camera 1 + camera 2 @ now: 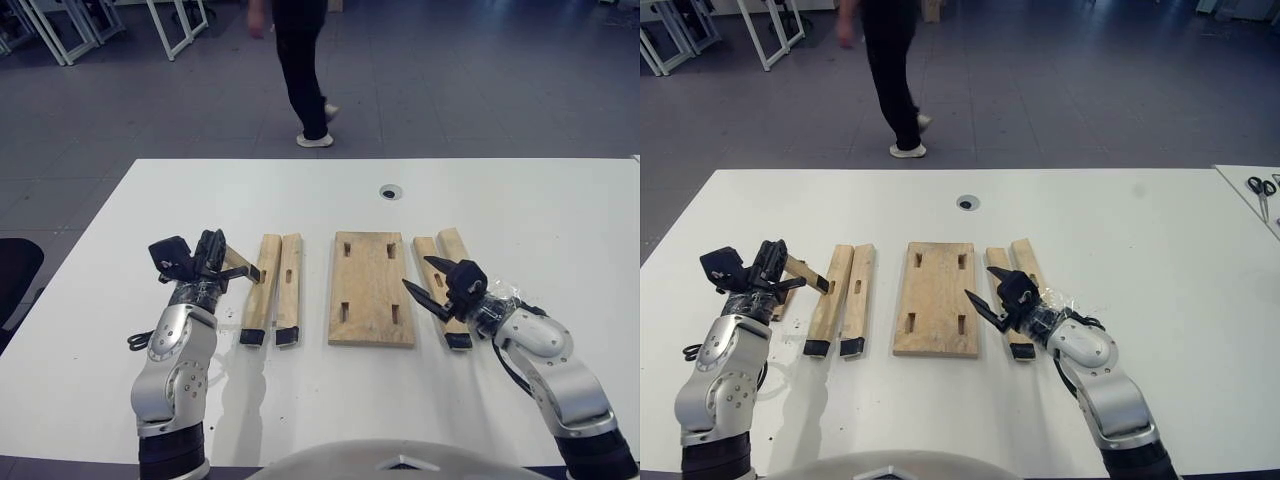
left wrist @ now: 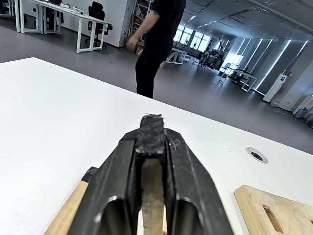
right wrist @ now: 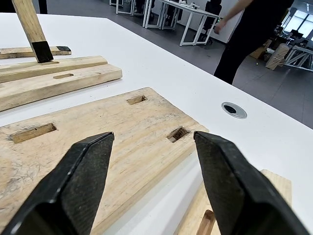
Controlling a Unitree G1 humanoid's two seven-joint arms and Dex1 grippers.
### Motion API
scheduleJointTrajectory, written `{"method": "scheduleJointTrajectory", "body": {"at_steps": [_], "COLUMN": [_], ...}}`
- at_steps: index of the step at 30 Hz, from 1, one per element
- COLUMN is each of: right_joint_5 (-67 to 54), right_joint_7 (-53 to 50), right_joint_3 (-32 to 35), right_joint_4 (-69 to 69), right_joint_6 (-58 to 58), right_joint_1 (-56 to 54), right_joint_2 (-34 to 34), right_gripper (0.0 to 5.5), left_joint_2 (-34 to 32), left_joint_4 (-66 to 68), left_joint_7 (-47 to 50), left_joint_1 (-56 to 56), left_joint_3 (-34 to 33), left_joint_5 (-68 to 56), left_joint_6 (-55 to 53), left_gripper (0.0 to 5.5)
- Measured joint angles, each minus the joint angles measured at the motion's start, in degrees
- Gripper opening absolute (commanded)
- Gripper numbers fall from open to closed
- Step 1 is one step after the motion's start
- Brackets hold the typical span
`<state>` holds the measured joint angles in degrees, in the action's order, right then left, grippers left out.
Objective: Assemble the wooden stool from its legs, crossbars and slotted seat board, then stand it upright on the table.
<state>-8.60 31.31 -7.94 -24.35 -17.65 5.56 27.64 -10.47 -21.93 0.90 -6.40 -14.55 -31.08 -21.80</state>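
The slotted seat board (image 1: 372, 288) lies flat mid-table. Two legs (image 1: 275, 288) with black end caps lie side by side left of it, and two more wooden pieces (image 1: 440, 262) lie at its right edge. My left gripper (image 1: 218, 256) is shut on a short wooden bar (image 1: 240, 266) with a black tip, held tilted above the table left of the legs; the bar (image 2: 151, 191) sits between the fingers. My right gripper (image 1: 418, 273) is open, hovering low over the right-hand pieces beside the board (image 3: 98, 132), with nothing between its fingers (image 3: 88, 171).
A round cable hole (image 1: 389, 192) sits in the white table (image 1: 520, 220) behind the board. Scissors (image 1: 1260, 186) lie on a neighbouring table at the far right. Bare table surface extends to the right and behind the parts.
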Motion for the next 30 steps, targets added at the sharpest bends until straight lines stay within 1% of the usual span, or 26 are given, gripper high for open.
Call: {"method": "scheduleJointTrajectory", "body": {"at_steps": [9, 15, 21, 26, 30], "right_joint_5": [0.71, 0.88, 1.16, 1.34, 1.63], "right_joint_7": [0.35, 0.49, 0.88, 0.87, 0.8], "right_joint_3": [-0.06, -0.08, -0.08, -0.07, -0.03], "right_joint_4": [0.19, 0.22, 0.43, 0.82, 0.83], "right_joint_6": [0.01, 0.02, 0.04, 0.04, 0.04], "right_joint_1": [0.21, 0.22, 0.22, 0.21, 0.26], "right_joint_2": [0.0, -0.02, -0.02, -0.02, -0.02], "right_gripper": [3.0, 3.0, 3.0, 3.0, 3.0], "left_joint_2": [0.49, 2.37, 2.82, 2.83, 2.81], "left_joint_4": [-0.43, -0.97, -0.19, 0.57, 1.3], "left_joint_7": [0.0, -0.27, -1.65, -1.71, -1.71], "left_joint_1": [2.31, 2.09, -0.06, 0.04, 0.53], "left_joint_3": [-1.36, 0.46, 1.29, 0.49, -1.39], "left_joint_5": [0.27, 0.15, 1.46, 2.06, 1.74], "left_joint_6": [-0.32, -0.81, 0.46, 1.47, 1.4], "left_gripper": [0.43, 0.43, 0.43, 0.43, 0.43]}}
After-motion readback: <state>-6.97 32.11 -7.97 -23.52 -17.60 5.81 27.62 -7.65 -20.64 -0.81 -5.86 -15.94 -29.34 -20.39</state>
